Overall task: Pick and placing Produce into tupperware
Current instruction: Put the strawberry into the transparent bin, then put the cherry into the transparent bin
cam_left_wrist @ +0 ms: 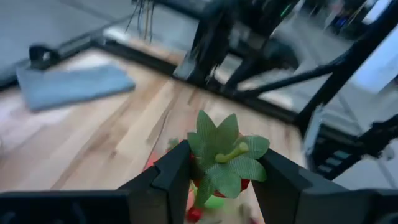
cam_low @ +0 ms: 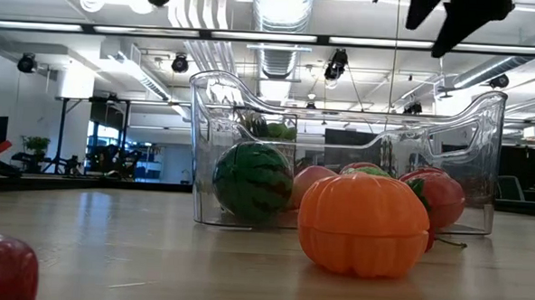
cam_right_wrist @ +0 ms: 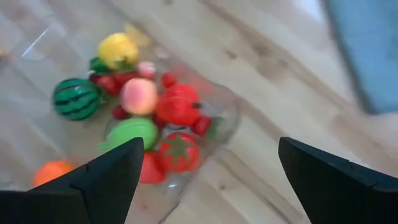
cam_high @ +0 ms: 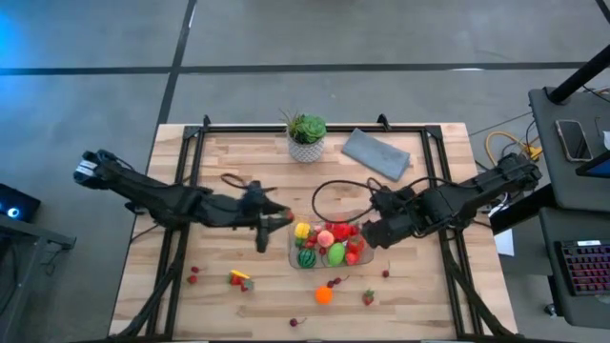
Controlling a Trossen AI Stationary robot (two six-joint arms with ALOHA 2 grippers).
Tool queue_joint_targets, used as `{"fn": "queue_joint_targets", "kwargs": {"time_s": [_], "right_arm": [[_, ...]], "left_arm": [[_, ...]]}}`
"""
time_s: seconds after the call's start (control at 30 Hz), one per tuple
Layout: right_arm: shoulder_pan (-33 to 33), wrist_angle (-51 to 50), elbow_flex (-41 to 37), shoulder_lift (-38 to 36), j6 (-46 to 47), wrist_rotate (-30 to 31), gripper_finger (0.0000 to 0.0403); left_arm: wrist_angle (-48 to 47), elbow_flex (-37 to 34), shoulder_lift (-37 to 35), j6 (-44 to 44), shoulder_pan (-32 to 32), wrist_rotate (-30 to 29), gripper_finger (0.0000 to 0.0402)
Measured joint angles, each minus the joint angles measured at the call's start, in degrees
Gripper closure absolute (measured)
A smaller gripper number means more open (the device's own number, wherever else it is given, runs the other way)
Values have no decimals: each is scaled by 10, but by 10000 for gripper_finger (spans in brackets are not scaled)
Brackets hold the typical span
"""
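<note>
You are at the drop: the left tool [cam_high: 282,218] hangs just beside the far-left corner of the clear container [cam_high: 296,257], carrying a strawberry [cam_left_wrist: 219,163] with a big green leafy cap. Bring it fully over the container's open top before letting go, and aim for the emptier patch rather than the pile, since the box is already crowded and a piece landing on a rounded fruit could roll out over the low wall. Lower it close to the contents, then release gently.

In the left wrist view the two dark fingers [cam_left_wrist: 175,176] sit on either side of the strawberry, pressed against its red body just under the leaves, so this tool is clenched on the fruit and only narrowly parted. The leaves stick up between the fingers; they look soft and may catch as you let go.

The right tool [cam_high: 370,232] hovers over the container's far-right end with its fingers spread wide and nothing between them. Keep it clear of the left arm's path.

Inside the container you already have a striped melon [cam_high: 306,257], a yellow piece [cam_high: 302,230], a peach [cam_high: 325,238], a green fruit [cam_high: 335,253] and several red ones. Still out on the desk [cam_high: 219,171] are an orange pumpkin [cam_high: 324,294] and a few small red pieces.
</note>
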Motion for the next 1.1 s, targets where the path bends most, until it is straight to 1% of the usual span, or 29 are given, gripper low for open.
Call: {"fn": "queue_joint_targets", "kwargs": {"time_s": [0.17, 0.27, 0.33, 0.47, 0.53, 0.63, 0.77, 0.87, 0.93, 1.0, 1.1], "right_arm": [[34, -24, 0, -35, 55, 58, 39], [52, -42, 0, -61, 89, 74, 39], [62, -52, 0, -75, 109, 82, 39], [78, -67, 0, -90, 131, 83, 39], [84, -68, 0, -92, 133, 83, 39], [87, -68, 0, -88, 133, 82, 39], [87, -70, -4, -83, 131, 80, 39], [87, -70, -9, -83, 128, 57, 39], [88, -69, -15, -83, 121, 13, 39], [98, -69, -26, -83, 118, -29, 39], [125, -53, -47, -80, 133, -62, 39]], "left_arm": [[3, 21, 90, -10, 32, 79, 269], [-5, 40, 141, -34, 49, 140, 269], [-24, 58, 171, -36, 58, 167, 269], [-37, 97, 211, -48, 63, 175, 265], [-36, 111, 220, -53, 65, 178, 251], [-37, 124, 228, -90, 72, 177, 217], [-47, 123, 225, -98, 78, 165, 158], [-49, 120, 217, -106, 78, 169, 123], [-64, 120, 208, -107, 77, 178, 109], [-95, 120, 195, -107, 76, 200, 104], [-166, 119, 180, -107, 76, 214, 103]]}}
